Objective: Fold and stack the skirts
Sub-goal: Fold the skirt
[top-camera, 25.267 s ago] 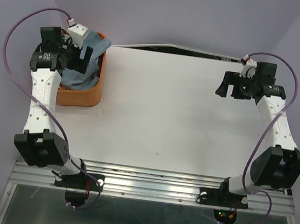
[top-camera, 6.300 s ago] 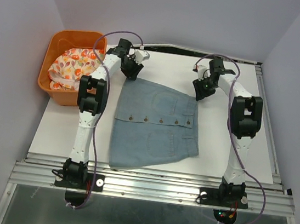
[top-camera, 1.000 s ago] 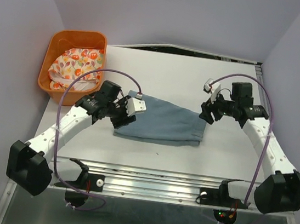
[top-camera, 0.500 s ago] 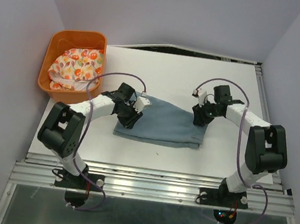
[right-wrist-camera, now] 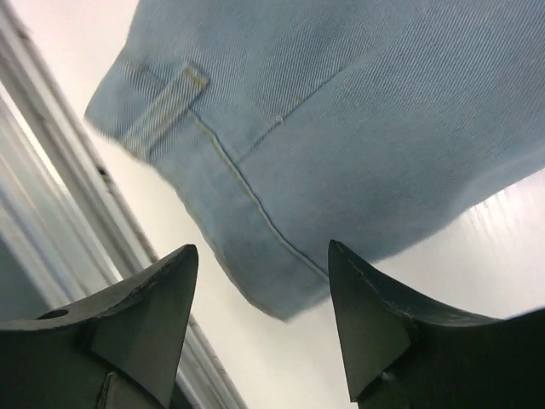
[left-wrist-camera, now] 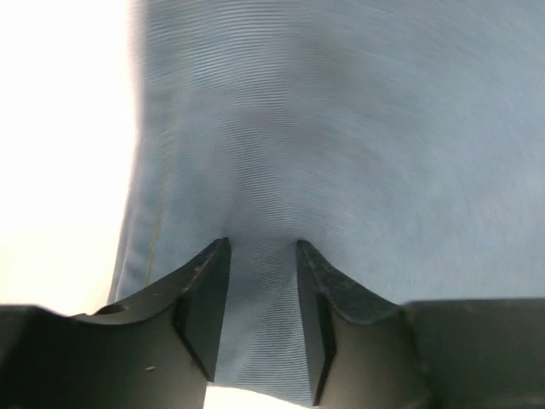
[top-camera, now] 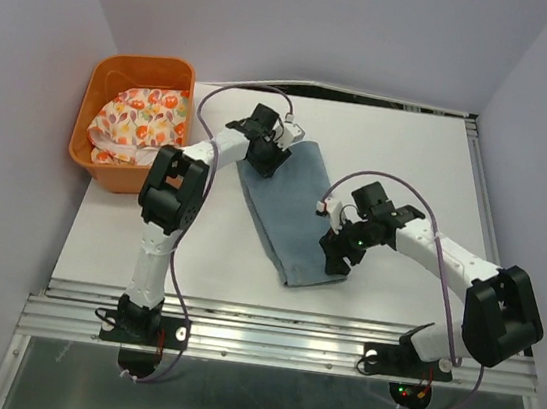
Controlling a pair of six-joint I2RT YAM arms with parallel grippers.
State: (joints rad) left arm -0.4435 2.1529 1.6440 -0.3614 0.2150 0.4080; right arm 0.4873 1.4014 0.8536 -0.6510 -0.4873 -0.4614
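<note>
The light blue denim skirt [top-camera: 292, 217] lies folded in a long strip, slanting from the far middle toward the near edge of the table. My left gripper [top-camera: 265, 155] is at its far end; in the left wrist view the gripper [left-wrist-camera: 260, 256] is half open over the denim [left-wrist-camera: 341, 128]. My right gripper [top-camera: 335, 255] is open beside the strip's near right edge; in the right wrist view the gripper [right-wrist-camera: 262, 247] stands wide, with the waistband corner [right-wrist-camera: 341, 102] just beyond its tips. The floral skirt [top-camera: 138, 121] lies bunched in the basket.
The orange plastic basket [top-camera: 177, 141] stands at the far left of the white table [top-camera: 439, 176]. The metal rail [top-camera: 276, 338] runs along the near edge, close to the skirt's near end; it also shows in the right wrist view [right-wrist-camera: 51, 170].
The folded denim strip has swung from lying across the table to slanting far-to-near. My left gripper moved away with one end. My right gripper moved nearer and now stands open.
</note>
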